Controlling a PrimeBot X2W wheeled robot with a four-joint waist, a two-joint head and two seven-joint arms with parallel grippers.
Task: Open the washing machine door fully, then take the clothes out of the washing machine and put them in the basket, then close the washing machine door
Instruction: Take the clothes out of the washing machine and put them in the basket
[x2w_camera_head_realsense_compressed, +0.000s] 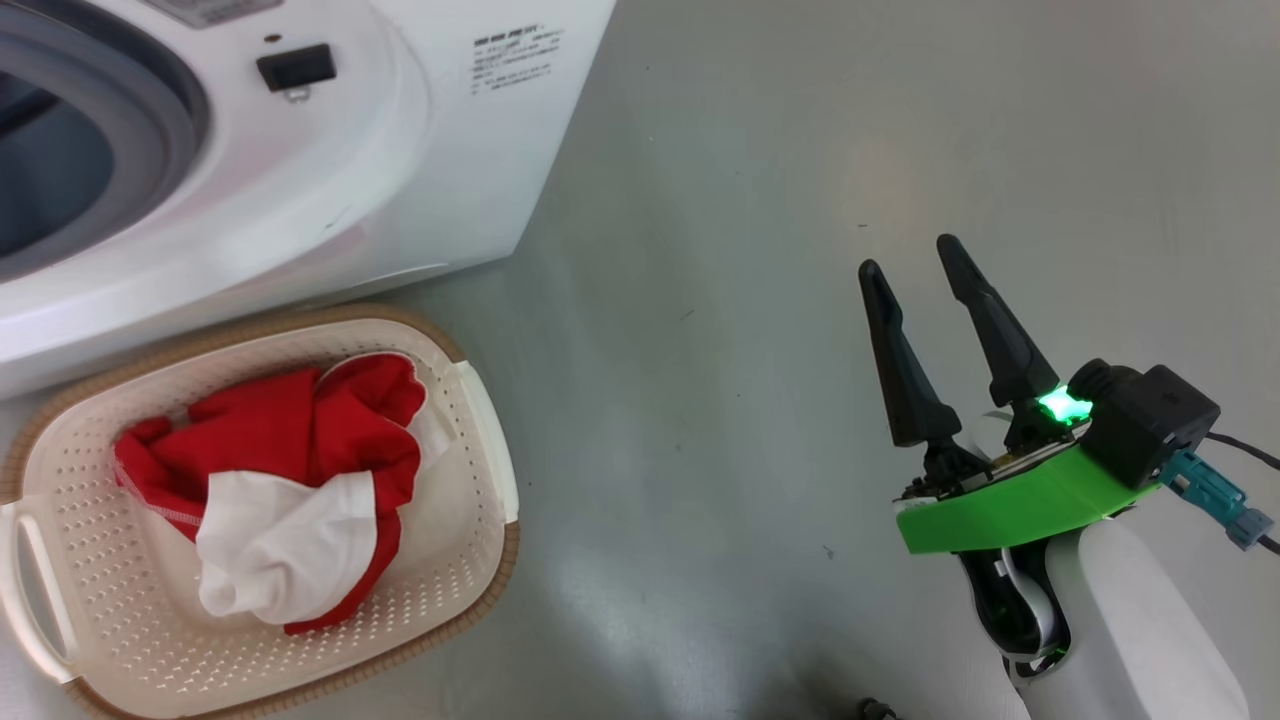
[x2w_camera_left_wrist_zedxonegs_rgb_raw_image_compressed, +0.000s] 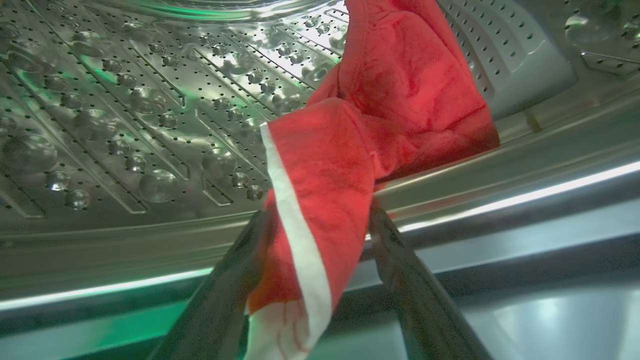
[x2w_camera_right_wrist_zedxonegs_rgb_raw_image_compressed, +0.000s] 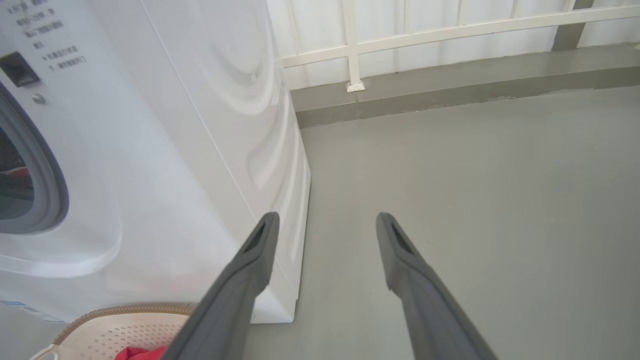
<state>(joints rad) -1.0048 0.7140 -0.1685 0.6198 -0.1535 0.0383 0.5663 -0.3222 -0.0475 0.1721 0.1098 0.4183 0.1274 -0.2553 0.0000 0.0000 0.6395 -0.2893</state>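
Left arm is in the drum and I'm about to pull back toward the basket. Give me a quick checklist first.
1. Cloth between the left pincer fingers: ok, the red garment runs between them.
2. Grip closed on it: not ok, the fingers stand wide apart.
3. Garment free of the drum: cannot tell, its far end lies against the drum wall.
4. Basket ready: ok, it sits by the washing machine with one red and white piece inside and room left.
5. Right pincer out of the way: ok, open over the floor.
6. Door fully open: cannot tell.
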